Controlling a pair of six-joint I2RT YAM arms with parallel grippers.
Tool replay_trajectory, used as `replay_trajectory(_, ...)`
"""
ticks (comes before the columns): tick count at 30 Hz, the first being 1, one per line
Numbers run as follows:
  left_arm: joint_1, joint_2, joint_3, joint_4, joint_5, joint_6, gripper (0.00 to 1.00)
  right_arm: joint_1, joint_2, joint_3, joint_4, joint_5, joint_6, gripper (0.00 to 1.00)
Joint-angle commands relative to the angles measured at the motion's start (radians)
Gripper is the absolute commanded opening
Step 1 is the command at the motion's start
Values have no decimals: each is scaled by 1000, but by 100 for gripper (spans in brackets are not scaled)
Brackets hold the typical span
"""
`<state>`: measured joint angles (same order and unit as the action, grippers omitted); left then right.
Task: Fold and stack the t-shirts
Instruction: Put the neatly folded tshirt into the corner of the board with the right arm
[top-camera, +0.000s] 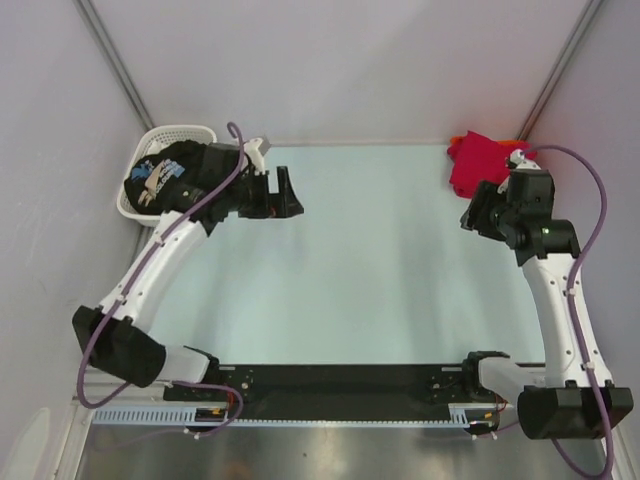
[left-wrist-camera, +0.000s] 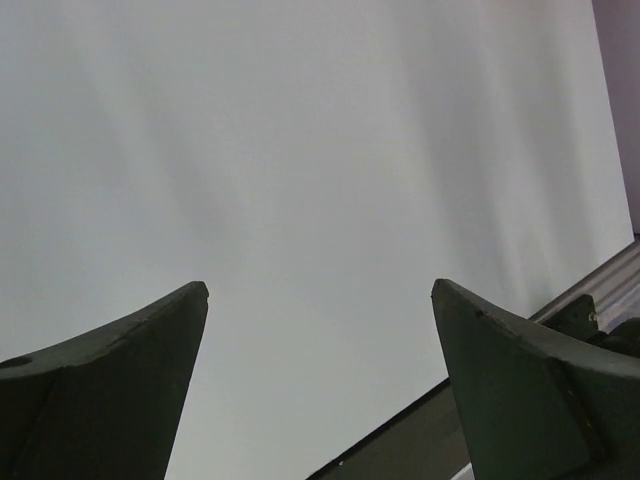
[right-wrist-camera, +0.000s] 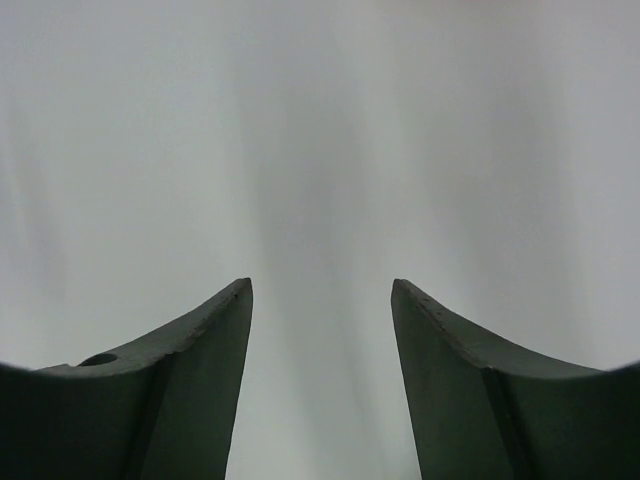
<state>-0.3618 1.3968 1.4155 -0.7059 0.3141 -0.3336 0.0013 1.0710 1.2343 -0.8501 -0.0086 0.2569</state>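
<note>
Empty left end effector (left-wrist-camera: 320, 284) gapes wide, right end effector (right-wrist-camera: 321, 281) stands partly open and empty, red t-shirt (top-camera: 472, 165) lies far right, and black t-shirt (top-camera: 165, 170), seemingly bunched in the basket (top-camera: 185, 132), may drag it along when lifted.

T-shirt (top-camera: 160, 175) in basket (top-camera: 185, 132), far left; other t-shirts (top-camera: 472, 165) piled on table (top-camera: 350, 260), far right corner.

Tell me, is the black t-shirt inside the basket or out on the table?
Inside. The black t-shirt lies bunched within the rim of the white basket, at the far left.
</note>
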Motion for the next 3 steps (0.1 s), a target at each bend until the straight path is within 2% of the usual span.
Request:
replay_trajectory(1,35,-68,-78,-3,-17,53,99,31,56,20,19,19,21,65)
replay_trajectory(3,41,-85,-78,-9,-17,65,99,68,92,42,16,19,30,68)
